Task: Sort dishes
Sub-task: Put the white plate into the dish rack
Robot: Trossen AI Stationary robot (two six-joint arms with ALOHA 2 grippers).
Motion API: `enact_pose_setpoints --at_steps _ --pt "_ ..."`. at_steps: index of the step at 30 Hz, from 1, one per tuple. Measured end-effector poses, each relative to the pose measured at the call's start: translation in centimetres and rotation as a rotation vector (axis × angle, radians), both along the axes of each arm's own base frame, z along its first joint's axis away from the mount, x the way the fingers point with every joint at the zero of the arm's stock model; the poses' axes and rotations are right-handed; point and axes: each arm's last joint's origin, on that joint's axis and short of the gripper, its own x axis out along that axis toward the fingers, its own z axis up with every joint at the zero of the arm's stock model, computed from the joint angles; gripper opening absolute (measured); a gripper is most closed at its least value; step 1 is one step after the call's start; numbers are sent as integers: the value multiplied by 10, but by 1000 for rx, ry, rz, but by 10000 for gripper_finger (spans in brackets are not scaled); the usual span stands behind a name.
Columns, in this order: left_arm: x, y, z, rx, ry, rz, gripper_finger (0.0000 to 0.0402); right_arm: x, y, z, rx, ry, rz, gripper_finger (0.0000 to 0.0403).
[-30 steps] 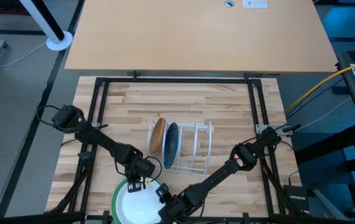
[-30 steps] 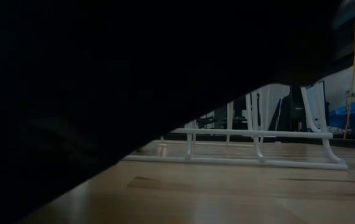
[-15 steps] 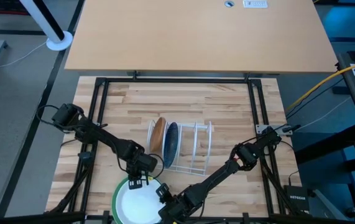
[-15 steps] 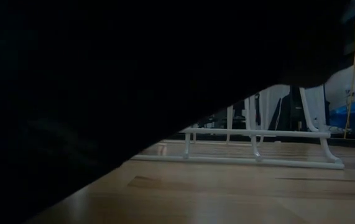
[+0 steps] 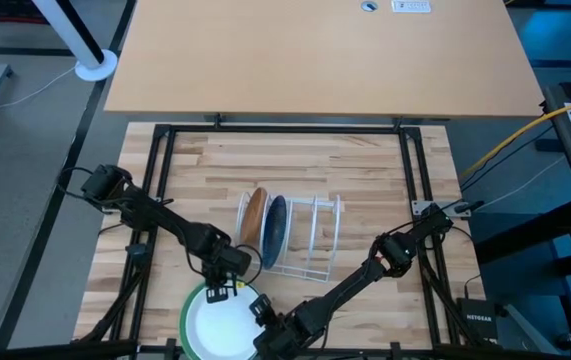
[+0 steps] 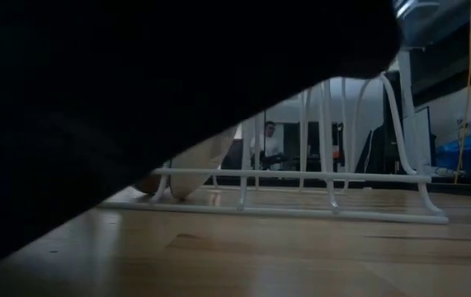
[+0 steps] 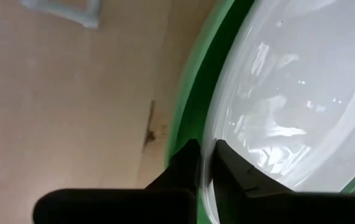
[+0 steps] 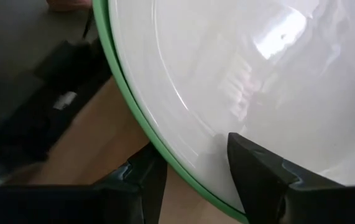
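A white plate [image 5: 217, 328] lies in a green plate [image 5: 187, 312] at the table's near edge. My left gripper [image 5: 231, 291] is at their far rim, shut on the white plate [image 7: 289, 93]; the green plate [image 7: 193, 93] shows beside it. My right gripper [image 5: 263, 311] is at their right rim, part open around both the green plate [image 8: 124, 93] and the white plate [image 8: 258, 74]. A tan-brown plate [image 5: 255, 216] and a dark blue plate [image 5: 277, 226] stand on edge in the white wire rack [image 5: 305, 240]. The tan-brown plate [image 6: 198, 165] also shows low in the rack [image 6: 334, 177]. My left gripper pinches the white plate's far rim [image 7: 208, 146] between its two fingers [image 7: 186, 163], coming slanting down from the far side. The plate lies in the green plate. My right gripper has both rims between its fingers. One finger [image 8: 252, 165] lies on the white plate's upper face and the other [image 8: 141, 177] is outside and under the green rim [image 8: 165, 152]. It comes slanting down from the table's right.
The rack stands mid-table, just beyond both grippers, with free slots on its right half. Bare wood lies left, right and beyond it. A black frame [image 5: 160, 180] borders the table. A dark shape close to the low camera fills most of that view. A person sits far off in the room.
In the low view the dark shape near the camera has drawn up and to the left, uncovering more of the rack and the tan-brown plate. My left gripper has shifted slightly toward the table's far side.
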Motion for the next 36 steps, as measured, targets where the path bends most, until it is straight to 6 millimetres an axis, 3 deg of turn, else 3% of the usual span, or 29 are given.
enact_pose_setpoints --at_steps 11,26,36 --pt "-6 9 18 101 -55 45 12 -4 -7 1 -46 75 1 170" --pt "-9 11 17 151 -33 51 12 -7 -10 2 -107 96 11 170" --pt "-8 11 16 147 -46 51 12 -6 -11 2 -43 132 27 170"
